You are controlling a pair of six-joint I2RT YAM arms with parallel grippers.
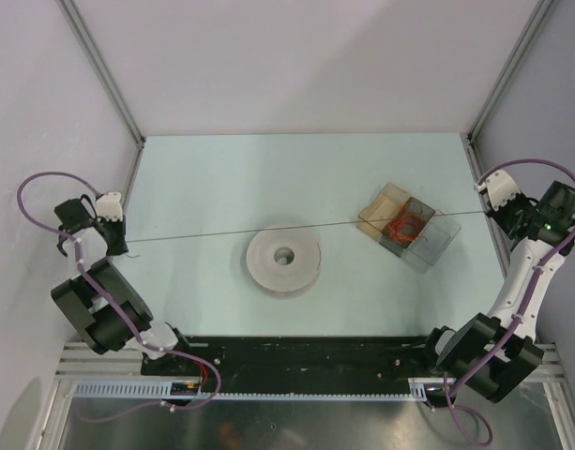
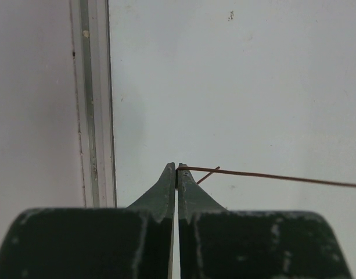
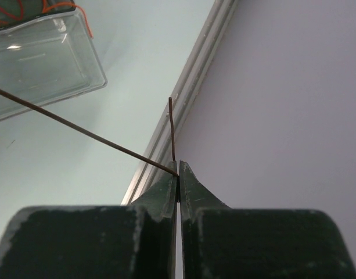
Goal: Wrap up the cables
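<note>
arms splayed to opposite sides. left gripper (image 2: pixel 176 171) and right gripper (image 3: pixel 178 171) both closed — each pinching an end of the taut wire (image 1: pixel 203 238).

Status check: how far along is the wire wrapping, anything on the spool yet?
Done: the left gripper and right gripper are each shut on one end of the wire. In hand: it runs straight between them, crossing the far edge of the white spool in the top view. Left: all the winding; no turns show on the spool.
</note>
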